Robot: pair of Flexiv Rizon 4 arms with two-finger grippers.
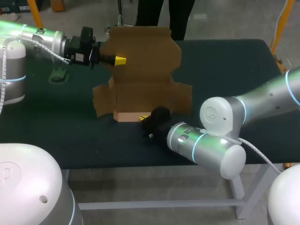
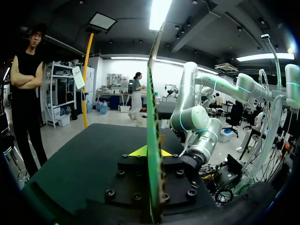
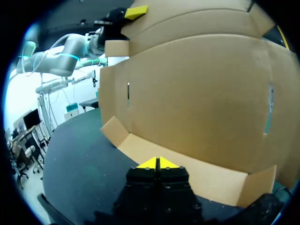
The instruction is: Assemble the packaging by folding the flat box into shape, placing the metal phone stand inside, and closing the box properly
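The half-folded cardboard box stands on the dark desk in the upper middle of the head view. Its tall back panel is upright, a side flap spreads out at each lower corner, and a paler low strip lies along its near foot. The left arm comes in from the upper left. The left gripper sits at the upper left edge of the tall panel, with one yellow tip showing on the panel's near face. In the left wrist view the panel appears edge-on, running straight between the two yellow tips, which press on it from either side, so this gripper is clamped on the box. The right arm enters from the right edge and bends across the lower middle. The right gripper is down at the box's near foot. In the right wrist view its yellow tips pinch the near edge of the low flap, while the large panel rises beyond. A small dark green object, too indistinct to identify, rests on the desk at the left, under the left arm and well apart from the box.
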